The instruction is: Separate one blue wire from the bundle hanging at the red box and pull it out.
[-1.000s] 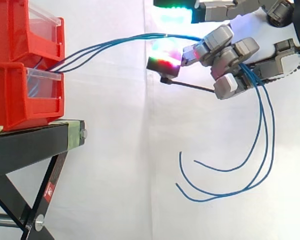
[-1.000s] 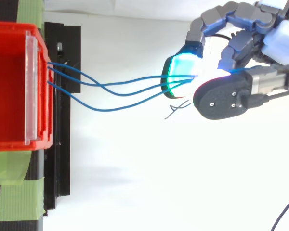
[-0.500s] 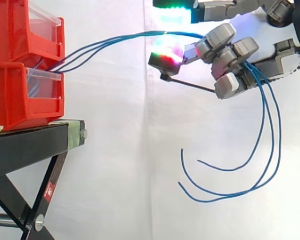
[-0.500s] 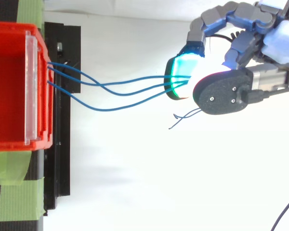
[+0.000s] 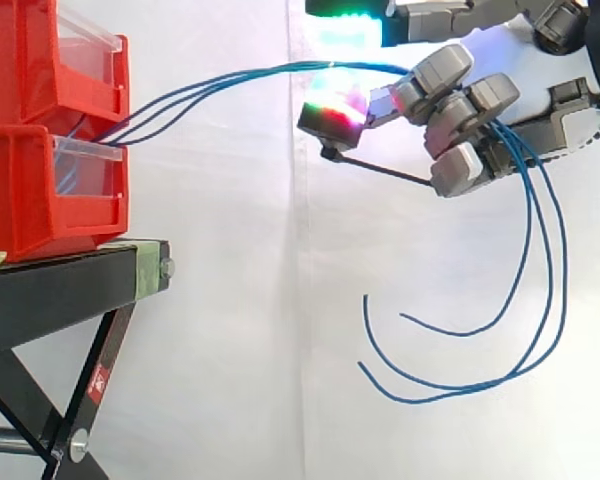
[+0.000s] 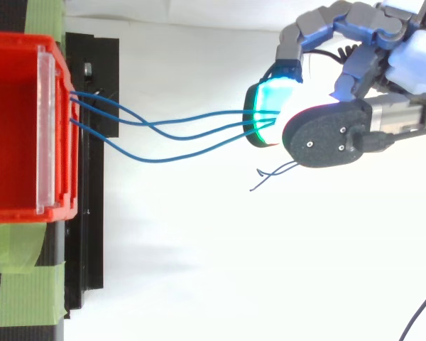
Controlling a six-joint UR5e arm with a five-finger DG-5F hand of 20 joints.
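Three blue wires (image 5: 230, 80) run from the front of the red bins (image 5: 40, 190) out to my hand (image 5: 480, 115) at the upper right. They pass over a glowing fingertip (image 6: 266, 114) and through the curled fingers, which are shut on them. Behind the hand the wires hang down and curl left, with their loose ends (image 5: 380, 350) free in the air. From above, the three wires (image 6: 184, 135) leave the red bin's clear front (image 6: 46, 135), cross once and gather at the hand (image 6: 326, 135). All three stay together in the grasp.
The red bins stand stacked on a black stand (image 5: 60, 290) with crossed legs. Green tape (image 6: 21, 291) marks the stand's top. A white curtain hangs behind. Open air lies between the bins and the hand.
The hand has stayed in place with the wires in it. The hanging loose ends have swung a little to the right.
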